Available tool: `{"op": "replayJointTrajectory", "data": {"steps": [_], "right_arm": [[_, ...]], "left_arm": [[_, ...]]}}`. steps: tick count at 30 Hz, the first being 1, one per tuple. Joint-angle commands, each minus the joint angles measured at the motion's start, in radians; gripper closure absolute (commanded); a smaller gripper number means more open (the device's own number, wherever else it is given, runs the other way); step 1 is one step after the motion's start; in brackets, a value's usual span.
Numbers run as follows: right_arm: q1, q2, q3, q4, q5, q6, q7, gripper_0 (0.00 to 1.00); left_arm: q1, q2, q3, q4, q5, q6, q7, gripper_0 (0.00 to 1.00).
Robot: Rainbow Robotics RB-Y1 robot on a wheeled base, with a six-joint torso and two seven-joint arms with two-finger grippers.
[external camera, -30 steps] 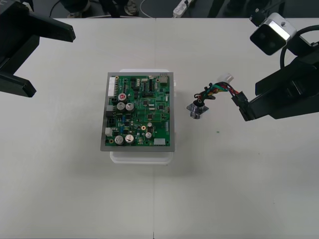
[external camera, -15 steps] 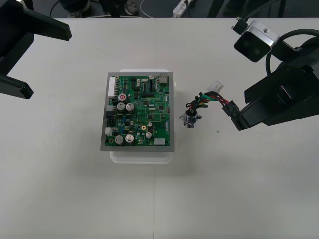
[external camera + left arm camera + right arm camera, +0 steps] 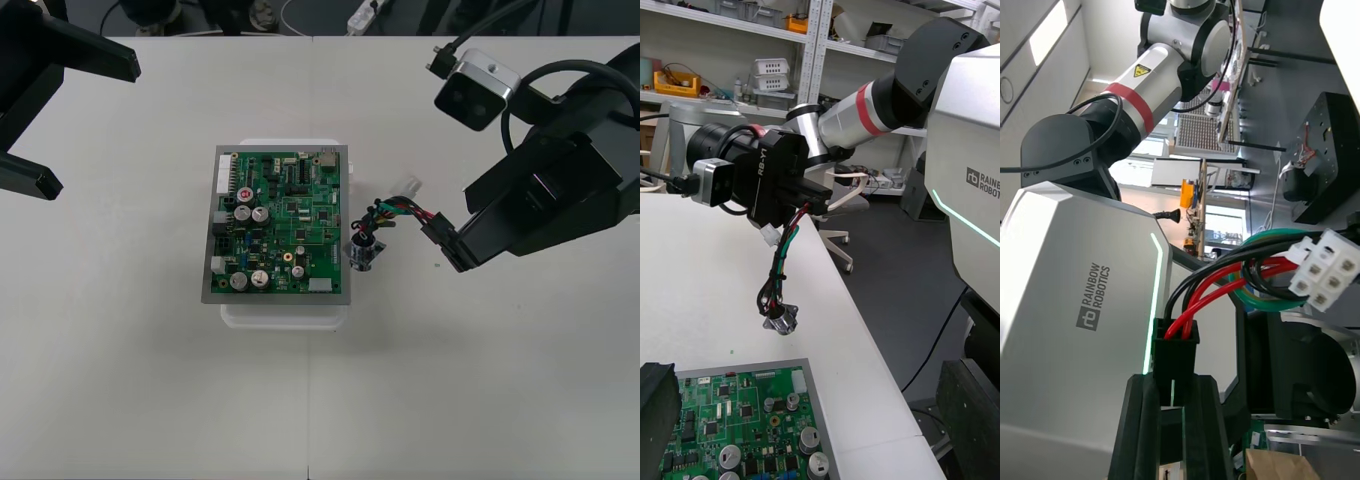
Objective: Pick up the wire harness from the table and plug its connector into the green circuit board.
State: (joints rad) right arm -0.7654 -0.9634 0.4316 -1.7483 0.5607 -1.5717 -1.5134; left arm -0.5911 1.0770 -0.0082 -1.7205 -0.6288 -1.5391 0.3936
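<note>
The right gripper has carried the wire harness closer to the green circuit board, so the round metal socket with its flat flange now hangs just beside the board's right edge. The gripper's black fingers are closed tight on the small black plug. From the plug, thin red, black and green wires loop out to a white block connector. The left gripper waits spread wide over the far left corner of the pale, smooth bench. The board lies flat on its white base.
</note>
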Motion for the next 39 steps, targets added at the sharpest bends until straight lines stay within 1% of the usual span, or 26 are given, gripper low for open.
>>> {"op": "replayJointTrajectory", "data": {"steps": [1,6,13,20,26,29,39], "right_arm": [[-0.083,-0.011,0.039,0.027,-0.024,0.001,-0.044,1.00],[-0.109,0.009,0.044,0.038,-0.024,0.001,-0.076,1.00],[-0.147,0.017,0.102,0.038,-0.028,0.001,-0.079,1.00],[-0.173,0.051,0.104,0.044,-0.030,0.001,-0.079,1.00],[-0.196,0.087,0.104,0.050,-0.044,0.001,-0.119,1.00],[-0.204,0.101,0.107,0.058,-0.044,0.001,-0.119,1.00],[-0.258,0.132,0.200,0.072,-0.074,0.001,-0.125,1.00]], "left_arm": [[-0.001,0.050,0.033,-0.016,0.018,-0.032,-0.067,0.00],[-0.003,0.055,0.037,-0.002,0.027,-0.032,-0.070,0.00],[-0.001,0.055,0.036,-0.011,0.044,-0.032,-0.070,0.00],[0.004,0.055,0.033,-0.025,0.052,-0.032,-0.071,0.00],[0.007,0.055,-0.015,-0.034,0.061,-0.032,-0.076,0.00],[0.007,0.055,-0.016,-0.034,0.063,-0.032,-0.078,0.00],[0.010,0.055,-0.016,-0.034,0.064,-0.032,-0.090,0.00]]}}
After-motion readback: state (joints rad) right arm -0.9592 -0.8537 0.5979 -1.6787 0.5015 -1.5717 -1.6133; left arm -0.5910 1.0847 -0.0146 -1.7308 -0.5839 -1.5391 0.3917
